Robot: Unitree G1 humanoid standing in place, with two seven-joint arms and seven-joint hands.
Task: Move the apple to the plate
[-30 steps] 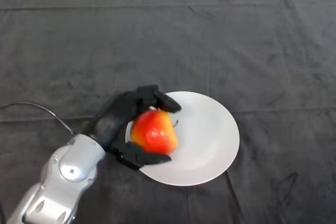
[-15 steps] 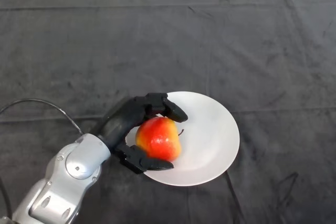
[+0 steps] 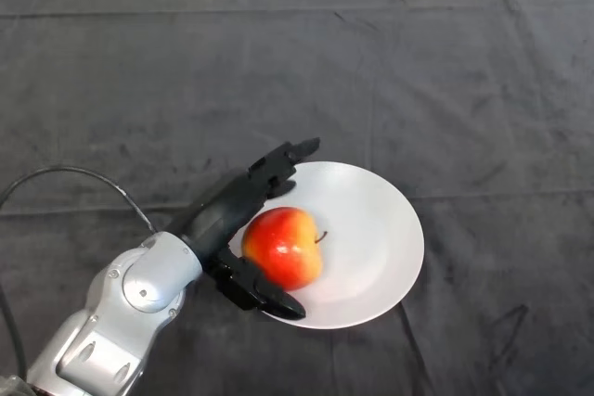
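While your hand (image 3: 243,220) lies spread open, the apple (image 3: 283,247) sits between its fingers and thumb on the plate (image 3: 376,238); firm, smooth, likely to roll, so draw back without nudging it.

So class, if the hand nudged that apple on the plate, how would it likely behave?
The apple is round and glossy, so it would probably roll, not slide. The white plate looks shallow; its rim may only slow it. The open left hand beside it might block a roll that way.
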